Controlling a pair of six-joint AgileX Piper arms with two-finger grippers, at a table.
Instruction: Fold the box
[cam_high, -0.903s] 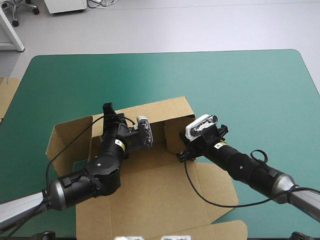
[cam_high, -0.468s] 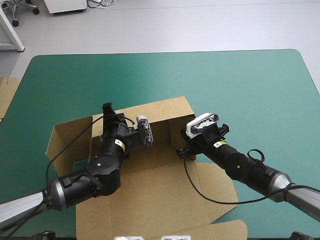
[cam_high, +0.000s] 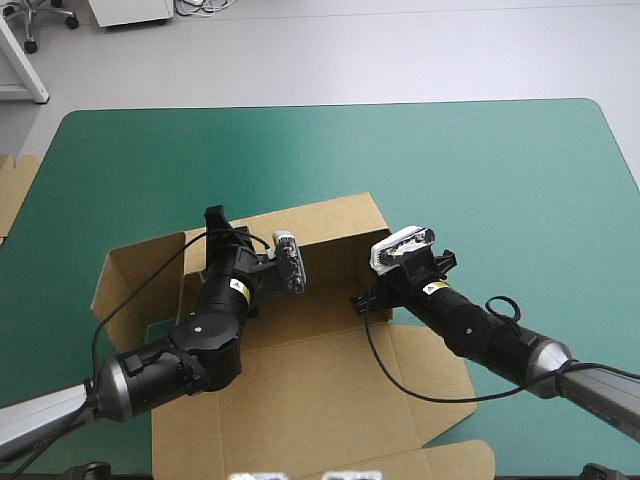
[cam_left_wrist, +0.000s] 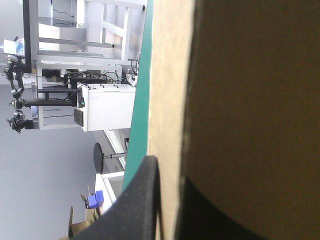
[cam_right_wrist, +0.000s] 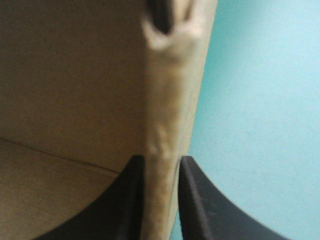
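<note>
The brown box (cam_high: 300, 380) lies in the middle of the teal-green table with its back wall (cam_high: 320, 225) raised and a side flap (cam_high: 130, 280) standing at the left. My left gripper (cam_high: 215, 218) sits over the back wall's top edge. In the left wrist view the gripper (cam_left_wrist: 170, 200) is shut on that board edge (cam_left_wrist: 167, 100). My right gripper (cam_high: 358, 300) is at the right end wall. In the right wrist view the gripper (cam_right_wrist: 161, 200) is closing its black fingers around the upright board edge (cam_right_wrist: 170, 100).
An edge of more brown board (cam_high: 15, 185) shows at the table's left edge. The box's near flaps (cam_high: 440, 385) lie flat toward the front right. Bare teal-green cover (cam_high: 480, 180) spreads beyond and to the right of the box.
My right gripper has moved slightly lower. The left arm and back wall have stayed put.
</note>
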